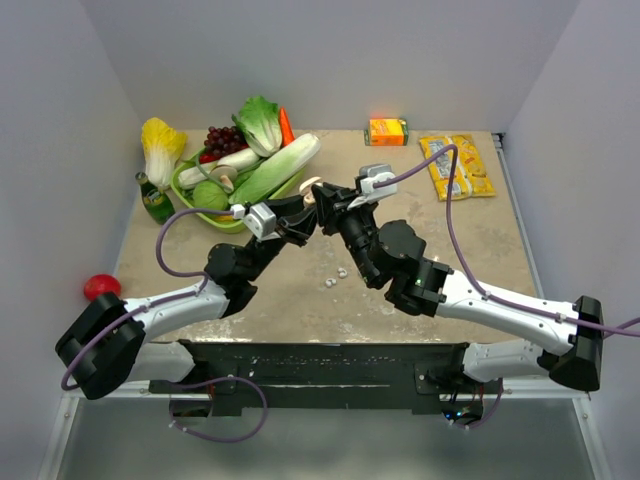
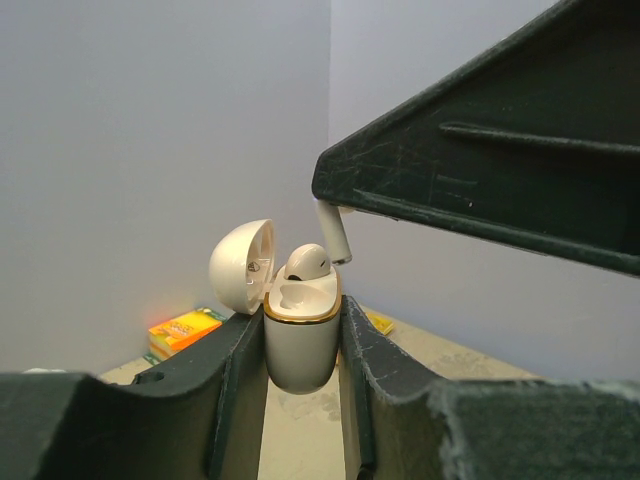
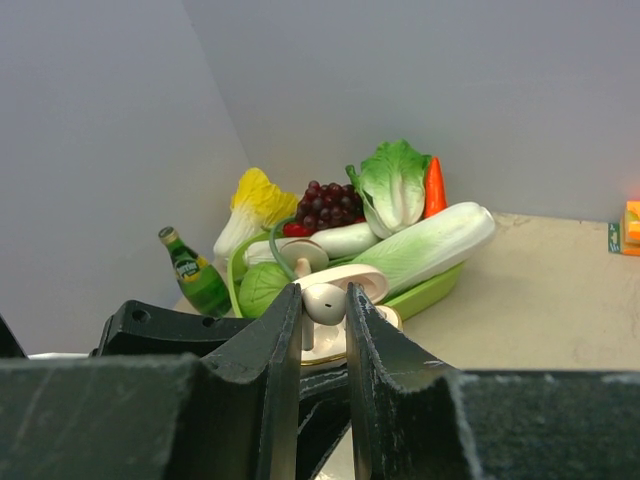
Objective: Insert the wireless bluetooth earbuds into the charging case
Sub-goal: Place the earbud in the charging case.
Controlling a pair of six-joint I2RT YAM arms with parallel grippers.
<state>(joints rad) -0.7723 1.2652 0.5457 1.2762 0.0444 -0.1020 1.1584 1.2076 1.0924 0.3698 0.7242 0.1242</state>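
Left end effector (image 2: 300, 325): clenched on the body of the charging case (image 2: 300, 362), one finger on each side. The case is held upright, clear of the table (image 1: 500, 225).
Right end effector (image 3: 322, 310): jaws narrowly parted, grasping a white earbud (image 3: 325, 298) – positioned directly over the case mouth.
Charging case: lid (image 2: 240, 265) swung open. Another earbud's head sits at the gold-edged rim, with an open socket showing beside it. The held earbud is not yet seated.
Basket (image 3: 430, 292): green, at the far left of the table. Holds a napa cabbage (image 3: 430, 245), lettuce (image 3: 392, 185), carrot (image 3: 434, 190) and grapes (image 3: 325, 205).
Surroundings: green bottle (image 3: 197, 282) and yellow cabbage (image 3: 255, 200) beside the basket. Orange carton (image 1: 388, 131) and yellow packet (image 1: 458, 167) lie at the far edge, well apart from the case.
Table below the arms: two small white pieces (image 1: 343, 271) – too small to identify.
Obstruction: in the left wrist view, the right finger overhangs the case and hides the earbud's upper end.
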